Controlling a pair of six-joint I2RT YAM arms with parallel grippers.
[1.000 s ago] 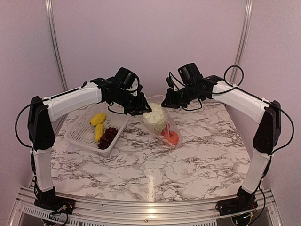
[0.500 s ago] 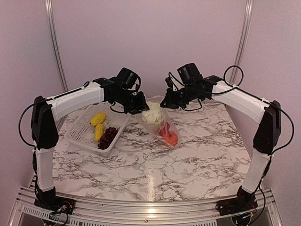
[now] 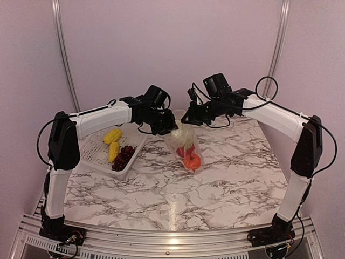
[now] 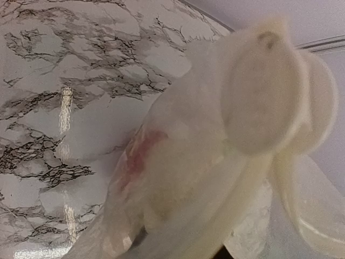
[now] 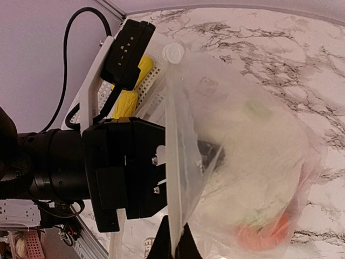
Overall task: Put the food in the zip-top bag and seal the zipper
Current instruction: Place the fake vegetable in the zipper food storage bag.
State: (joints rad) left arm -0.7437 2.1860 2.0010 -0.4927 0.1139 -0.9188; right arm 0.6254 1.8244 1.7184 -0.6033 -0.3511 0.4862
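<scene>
The clear zip-top bag (image 3: 186,150) hangs above the marble table, with a red pepper (image 3: 183,151) and an orange fruit (image 3: 193,161) at its bottom. My right gripper (image 3: 189,118) is shut on the bag's mouth edge, pinching the pale zipper (image 5: 170,151) between its fingertips (image 5: 161,249). My left gripper (image 3: 169,127) reaches into the mouth from the left, shut on the white cauliflower (image 3: 184,135), which sits in the bag's upper part. The bag's plastic fills much of the left wrist view and hides the fingers. Two yellow pieces (image 3: 112,136) and dark grapes (image 3: 124,157) lie in the basket.
A white perforated basket (image 3: 92,157) stands on the table's left side, under my left arm. Two metal posts (image 3: 60,48) rise at the back corners. The wall is close behind both grippers.
My left gripper has moved right and lower, carrying the cauliflower from above the bag's mouth into it. The bag has swung slightly. The right gripper has kept its hold.
</scene>
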